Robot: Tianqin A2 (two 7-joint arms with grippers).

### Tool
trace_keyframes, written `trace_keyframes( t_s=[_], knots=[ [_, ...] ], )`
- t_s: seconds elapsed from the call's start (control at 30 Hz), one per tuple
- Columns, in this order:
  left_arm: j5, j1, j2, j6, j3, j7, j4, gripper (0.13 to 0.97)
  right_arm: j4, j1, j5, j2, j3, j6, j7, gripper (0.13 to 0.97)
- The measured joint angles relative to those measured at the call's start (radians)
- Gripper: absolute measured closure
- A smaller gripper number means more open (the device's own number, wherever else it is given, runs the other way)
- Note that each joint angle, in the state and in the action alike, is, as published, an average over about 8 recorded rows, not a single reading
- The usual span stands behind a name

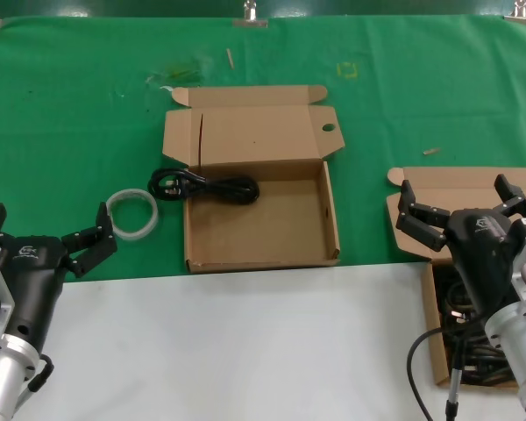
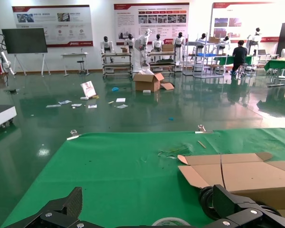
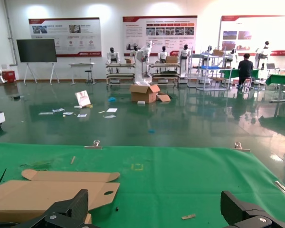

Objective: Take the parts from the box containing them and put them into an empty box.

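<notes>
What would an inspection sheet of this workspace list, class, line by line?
Surface: green cloth behind, white tabletop in front.
Job's things: empty box open, one power cord draped over its left wall; box of cords at right.
Clutter: white ring; small scraps on cloth.
Grippers: left gripper and right gripper hover, jaws open, empty.
Cables: robot cable by right arm.
Surroundings: hall with posters, shelves, people.

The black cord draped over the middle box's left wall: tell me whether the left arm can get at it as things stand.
Probably yes. The cord lies uncovered across the open box's left wall, and the left end effector is open, with only the white ring on the cloth between them.
</notes>
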Motion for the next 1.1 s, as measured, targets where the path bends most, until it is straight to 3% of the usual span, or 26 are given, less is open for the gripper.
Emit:
trace_keyframes(
  t_s=[1.1],
  knots=[
    [0.0,0.0,0.0,0.0,0.0,0.0,0.0,0.132,0.0,0.0,0.0,0.0,0.0,0.0,0.0,0.129]
  ],
)
